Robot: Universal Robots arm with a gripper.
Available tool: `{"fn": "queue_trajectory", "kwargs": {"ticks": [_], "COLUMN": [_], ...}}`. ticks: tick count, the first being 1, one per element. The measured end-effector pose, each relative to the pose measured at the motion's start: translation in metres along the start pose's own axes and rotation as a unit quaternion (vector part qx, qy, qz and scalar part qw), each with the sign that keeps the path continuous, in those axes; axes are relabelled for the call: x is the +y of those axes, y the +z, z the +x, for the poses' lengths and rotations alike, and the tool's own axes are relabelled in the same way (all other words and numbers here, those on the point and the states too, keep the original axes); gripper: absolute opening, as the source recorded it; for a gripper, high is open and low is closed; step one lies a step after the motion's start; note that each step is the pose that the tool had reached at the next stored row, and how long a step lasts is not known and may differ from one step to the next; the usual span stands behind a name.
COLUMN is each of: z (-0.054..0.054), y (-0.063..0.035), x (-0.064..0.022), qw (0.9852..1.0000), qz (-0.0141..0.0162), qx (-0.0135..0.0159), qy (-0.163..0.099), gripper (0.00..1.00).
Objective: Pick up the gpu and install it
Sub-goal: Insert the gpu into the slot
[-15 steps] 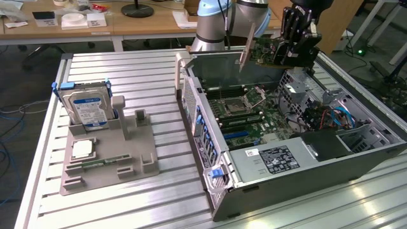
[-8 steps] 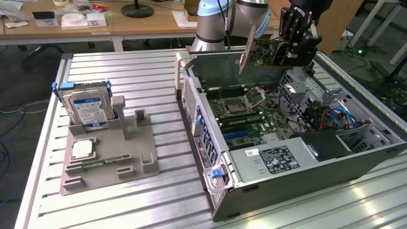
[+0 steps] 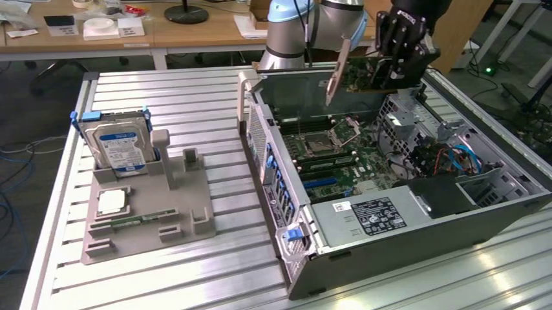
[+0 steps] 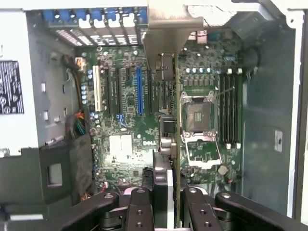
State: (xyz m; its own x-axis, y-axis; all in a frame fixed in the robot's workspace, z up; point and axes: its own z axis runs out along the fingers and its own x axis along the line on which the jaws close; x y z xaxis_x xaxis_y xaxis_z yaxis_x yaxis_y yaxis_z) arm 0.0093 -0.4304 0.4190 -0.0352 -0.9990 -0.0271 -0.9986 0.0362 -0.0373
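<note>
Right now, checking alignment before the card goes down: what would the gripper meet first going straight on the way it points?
The gripper holds the gpu, whose edge would probably touch the motherboard first, close beside the CPU socket, not in the blue slot; depth unclear.

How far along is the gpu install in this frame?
Done: the thin dark gpu card with a silvery end bracket is off the table, clamped in the black pincer. In hand: it hangs above the green motherboard of the open grey computer case. Left: seating it; the long blue slot has nothing in it yet.
</note>
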Motion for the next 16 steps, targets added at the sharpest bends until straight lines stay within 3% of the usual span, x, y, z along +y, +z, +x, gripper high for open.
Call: {"fn": "queue_trajectory", "kwargs": {"ticks": [3,4,10,16], "z": [0.0,0.0,0.001,0.002], "y": [0.0004,0.0005,0.0051,0.0157], "x": [0.0001,0.0002,0.0032,0.0053], "qw": [0.9997,0.9996,0.9997,0.9999], "qz": [-0.0001,0.0015,0.0086,0.0091], "qx": [-0.0011,-0.0013,0.0012,0.0023], "qy": [-0.026,-0.03,-0.022,-0.008], "gripper": [0.28,0.28,0.28,0.28]}}
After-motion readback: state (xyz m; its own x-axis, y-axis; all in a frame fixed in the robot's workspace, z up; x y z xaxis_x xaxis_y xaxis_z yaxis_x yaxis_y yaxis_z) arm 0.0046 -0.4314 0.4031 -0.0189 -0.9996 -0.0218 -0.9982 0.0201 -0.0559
